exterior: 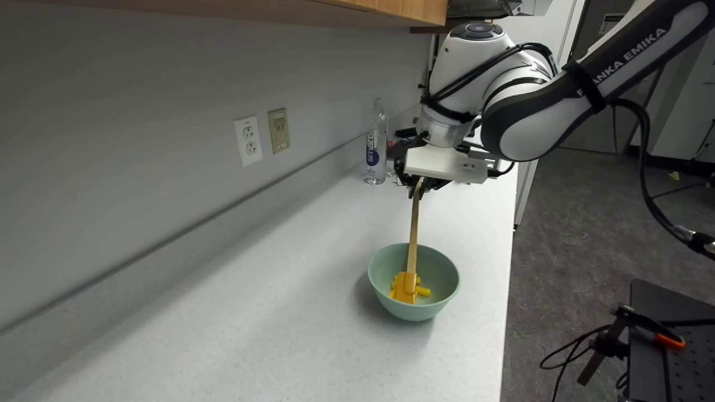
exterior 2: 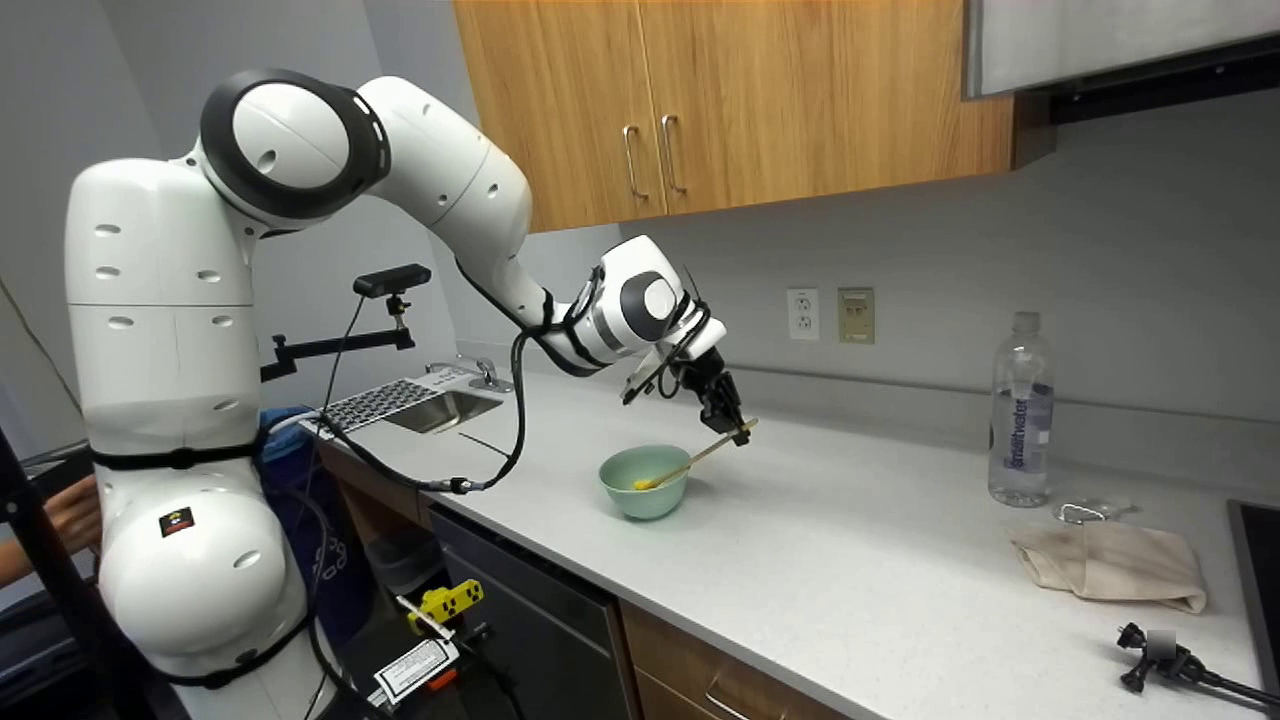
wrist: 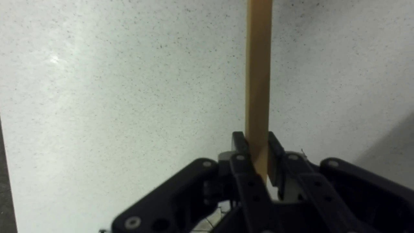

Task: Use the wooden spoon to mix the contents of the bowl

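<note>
Wooden spoon (exterior: 413, 237) slants head-down into the bowl (exterior: 412, 314), pinched tight near its top by the end effector (wrist: 257, 142).

Arm (exterior: 625, 75) — “FRANKA EMIKA”, partly covered; bottle (exterior 2: 1021, 420) — “smartwater”

Grey wall (exterior 2: 930, 270): behind the light tan wooden spoon (exterior 2: 708, 448) in an exterior view.
Rectangular white outlet plate (exterior 2: 803, 314) and beige wall plate (exterior 2: 856, 315): on it, higher than the spoon.
Light-brown wood-grain cabinets (exterior 2: 800, 110): high above the spoon.
White, dark-speckled countertop (wrist: 145, 81): beneath the spoon.
Metal sink basin (exterior 2: 443, 410): well left of the spoon in an exterior view.
Mottled dark grey floor (exterior: 558, 223): lower than the spoon.
Bright glare (wrist: 54, 59): on the countertop, left of the spoon in the wrist view.
</note>
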